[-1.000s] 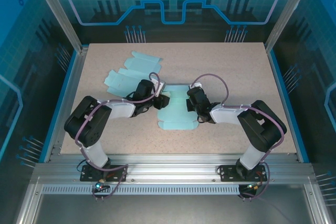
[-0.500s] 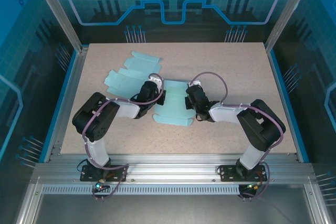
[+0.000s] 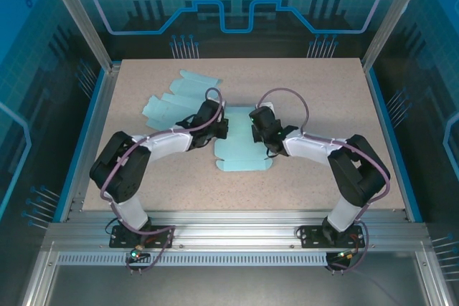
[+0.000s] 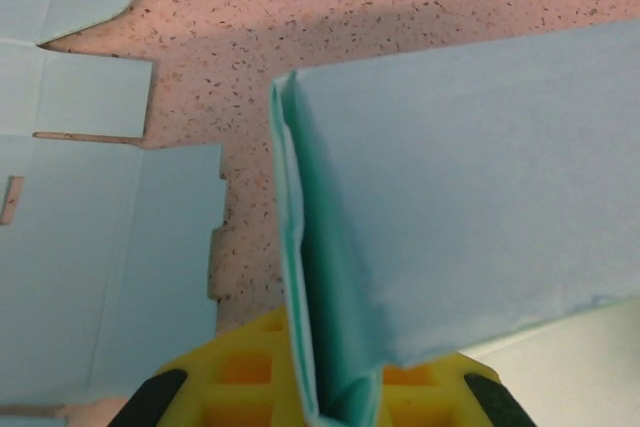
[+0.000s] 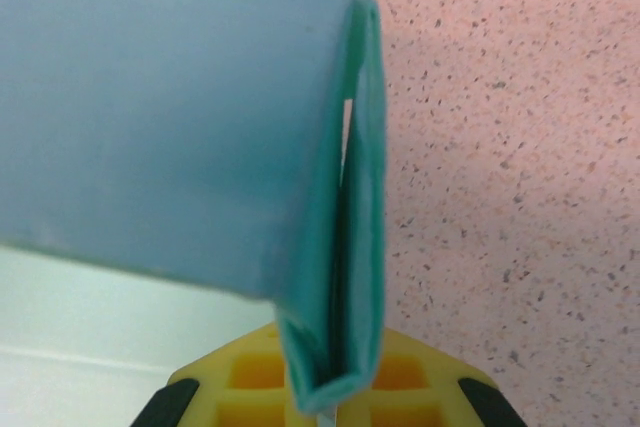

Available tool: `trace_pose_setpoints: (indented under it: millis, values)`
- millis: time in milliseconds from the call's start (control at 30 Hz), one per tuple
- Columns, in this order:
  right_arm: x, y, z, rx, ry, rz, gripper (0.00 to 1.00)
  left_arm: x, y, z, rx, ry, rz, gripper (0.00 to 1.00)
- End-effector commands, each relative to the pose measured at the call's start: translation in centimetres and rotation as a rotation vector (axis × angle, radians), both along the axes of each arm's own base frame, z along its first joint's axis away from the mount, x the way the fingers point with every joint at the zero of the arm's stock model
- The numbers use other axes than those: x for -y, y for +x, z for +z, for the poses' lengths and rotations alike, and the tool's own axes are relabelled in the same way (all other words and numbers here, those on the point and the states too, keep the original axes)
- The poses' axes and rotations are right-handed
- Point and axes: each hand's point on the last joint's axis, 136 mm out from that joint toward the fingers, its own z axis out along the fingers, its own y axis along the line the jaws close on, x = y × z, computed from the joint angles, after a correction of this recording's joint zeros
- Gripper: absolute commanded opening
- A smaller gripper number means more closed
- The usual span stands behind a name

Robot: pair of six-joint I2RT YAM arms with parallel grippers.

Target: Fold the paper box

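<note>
left tool [image 3: 221,128] nearly closed, jaws clamping the doubled left wall of the paper box [image 3: 240,155]. right tool [image 3: 254,130] likewise clamping the box's right wall. box rests on the surface [image 3: 323,91]; flat blanks [image 3: 172,102] lie beyond the box's left side.

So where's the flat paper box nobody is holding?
In the top view the flat box blank lies on the table's far left part, just beyond and left of the left gripper, next to the half-folded box.
</note>
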Motion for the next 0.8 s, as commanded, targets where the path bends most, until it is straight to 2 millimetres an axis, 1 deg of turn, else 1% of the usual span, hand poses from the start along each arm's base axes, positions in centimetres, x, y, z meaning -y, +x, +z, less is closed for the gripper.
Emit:
trace_pose_setpoints:
  millis: [0, 100, 167, 233, 300, 367, 433, 533, 633, 667, 700, 767]
  values:
    - [1.4, -1.4, -1.0, -0.091, -0.126, -0.018, 0.07, 1.1, -3.8, 0.8, -0.197, -0.025, -0.069, 0.00]
    - [1.8, -1.7, -0.7, -0.128, -0.162, -0.018, 0.08, 1.0, -4.9, 0.4, -0.282, -0.001, -0.089, 0.00]
    - [2.0, -2.0, -0.6, -0.153, -0.183, -0.015, 0.11, 0.7, -5.5, -0.1, -0.337, 0.024, -0.101, 0.00]
    - [2.2, -2.3, -0.7, -0.180, -0.210, -0.014, 0.11, 0.4, -5.9, -0.9, -0.396, 0.035, -0.106, 0.00]
    - [2.7, -2.8, -0.9, -0.209, -0.244, -0.022, 0.11, 0.2, -6.3, -1.6, -0.455, 0.014, -0.105, 0.00]
    - [3.2, -3.3, -1.2, -0.240, -0.278, -0.026, 0.11, 0.4, -6.8, -1.9, -0.505, -0.029, -0.111, 0.00]
    - [3.6, -3.9, -1.6, -0.272, -0.315, -0.031, 0.11, 0.6, -7.2, -2.0, -0.536, -0.051, -0.120, 0.00]
    - [4.1, -4.7, -1.9, -0.307, -0.368, -0.033, 0.15, 0.8, -7.8, -2.2, -0.581, -0.052, -0.135, 0.00]
    - [4.1, -5.0, -2.1, -0.317, -0.400, -0.022, 0.16, 0.8, -8.2, -2.7, -0.621, -0.046, -0.136, 0.00]
    - [4.2, -5.1, -2.3, -0.318, -0.408, -0.022, 0.19, 0.7, -8.4, -2.9, -0.633, -0.035, -0.136, 0.00]
    - [4.2, -5.1, -2.4, -0.320, -0.414, -0.021, 0.20, 0.6, -8.4, -2.9, -0.638, -0.029, -0.134, 0.00]
    - [4.3, -5.0, -2.6, -0.319, -0.427, -0.022, 0.20, 0.5, -8.4, -3.0, -0.645, -0.019, -0.130, 0.00]
